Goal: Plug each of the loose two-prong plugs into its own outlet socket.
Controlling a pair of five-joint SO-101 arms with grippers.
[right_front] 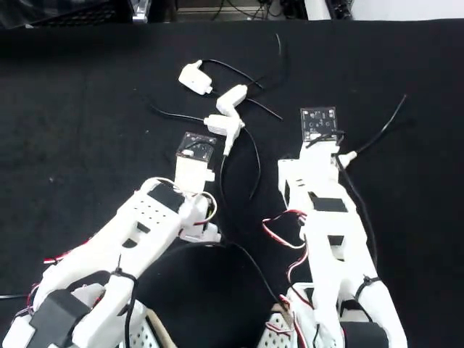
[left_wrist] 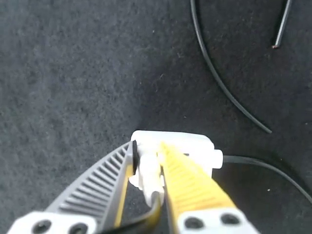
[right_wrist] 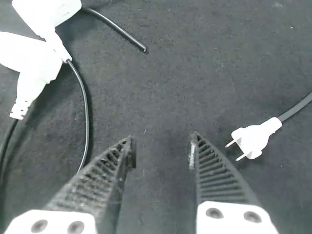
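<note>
we found the left claw (left_wrist: pixel 146 148) closed on a white plug (left_wrist: pixel 146 175), which was pressed against a white outlet socket (left_wrist: pixel 190 146); we could not tell whether it was seated. the right claw (right_wrist: pixel 161 141) stood partly open, holding nothing, over the black surface (right_wrist: pixel 204 58). a loose two-prong plug (right_wrist: pixel 251 140) lay just beside it. other white connectors (right_front: pixel 230 98) lay clustered farther off.

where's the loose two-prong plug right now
In the right wrist view, the two-prong plug lies on the black table just off the open right gripper, on its right side, prongs facing the gripper.
</note>
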